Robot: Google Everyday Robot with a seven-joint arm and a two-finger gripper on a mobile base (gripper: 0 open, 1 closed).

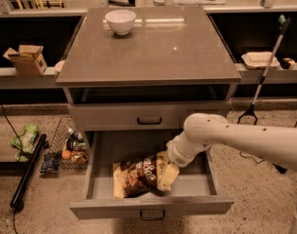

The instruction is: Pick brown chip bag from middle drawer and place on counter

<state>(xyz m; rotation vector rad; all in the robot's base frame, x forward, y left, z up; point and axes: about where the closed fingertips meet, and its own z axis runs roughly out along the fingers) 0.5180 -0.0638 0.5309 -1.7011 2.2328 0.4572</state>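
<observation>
The brown chip bag (136, 173) lies flat on the floor of the open middle drawer (106, 149), dark brown in the middle with tan-yellow ends. My gripper (166, 178) hangs from the white arm (235, 135) that reaches in from the right, down inside the drawer at the bag's right end. A pale fingertip (168, 177) lies over that end of the bag. The counter (153, 48) is the grey-brown stone slab on top of the cabinet, above the drawer.
A white bowl (120, 21) stands at the counter's back left. The shallower drawer front (149, 116) above is closed. A wire basket of items (67, 145) and a green wrapper (25, 138) lie on the floor to the left. A cardboard box (26, 58) sits on the left ledge.
</observation>
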